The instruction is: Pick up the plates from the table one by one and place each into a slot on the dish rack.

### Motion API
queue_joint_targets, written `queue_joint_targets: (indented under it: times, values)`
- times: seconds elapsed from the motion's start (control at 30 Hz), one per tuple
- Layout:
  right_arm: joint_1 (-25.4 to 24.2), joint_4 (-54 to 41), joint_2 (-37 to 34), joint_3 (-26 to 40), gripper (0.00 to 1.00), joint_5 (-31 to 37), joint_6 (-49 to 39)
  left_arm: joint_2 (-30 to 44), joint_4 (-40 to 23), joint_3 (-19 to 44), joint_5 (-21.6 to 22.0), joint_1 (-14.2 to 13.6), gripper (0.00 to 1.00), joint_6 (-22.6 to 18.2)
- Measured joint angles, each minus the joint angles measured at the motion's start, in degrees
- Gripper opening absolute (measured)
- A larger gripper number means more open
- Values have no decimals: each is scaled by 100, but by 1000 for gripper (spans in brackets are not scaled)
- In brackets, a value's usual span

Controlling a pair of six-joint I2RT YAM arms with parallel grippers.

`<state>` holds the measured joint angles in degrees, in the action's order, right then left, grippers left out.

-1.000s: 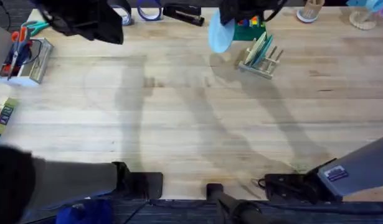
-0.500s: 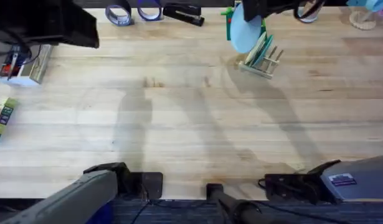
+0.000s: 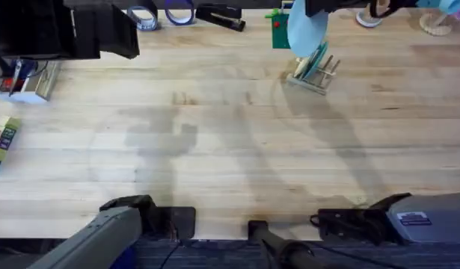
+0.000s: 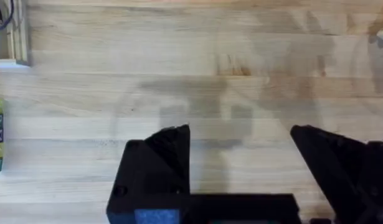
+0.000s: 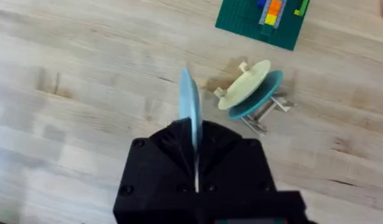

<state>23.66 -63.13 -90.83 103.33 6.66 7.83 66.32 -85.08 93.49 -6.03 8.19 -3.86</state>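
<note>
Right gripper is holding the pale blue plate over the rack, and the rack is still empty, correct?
Not empty. The right wrist view shows the dish rack already holding a teal plate and a cream plate. The right gripper does hold the pale blue plate.

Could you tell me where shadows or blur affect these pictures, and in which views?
Overhead: soft arm shadows cross the table, and the left arm near the lens looks dark and blurred. Left wrist: the open left gripper casts a grey shadow on the planks. Right wrist: the light-blue plate in the right gripper is smeared at its edge; the dish rack looks soft.
</note>
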Motion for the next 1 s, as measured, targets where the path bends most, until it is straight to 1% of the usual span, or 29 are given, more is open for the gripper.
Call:
queue_joint_targets:
  times: [0.37, 0.57, 0.7, 0.87, 1.0]
  values:
    - [0, -28, 0, 0, 31, 0, -15, 0, 0, 0, 12, 0, 992, -2]
    - [0, -31, 2, 0, 31, 47, 264, 0, -2, 0, 12, 0, 993, -2]
    - [0, -47, 0, 0, 31, 491, 1019, 0, -2, 0, 12, 0, 992, -2]
    - [0, -455, 0, 0, 31, 1340, 2623, 0, -1, 0, 12, 0, 993, -2]
    - [0, -727, 2, 0, 31, 1683, 3519, 0, -2, 0, 12, -2, 993, -2]
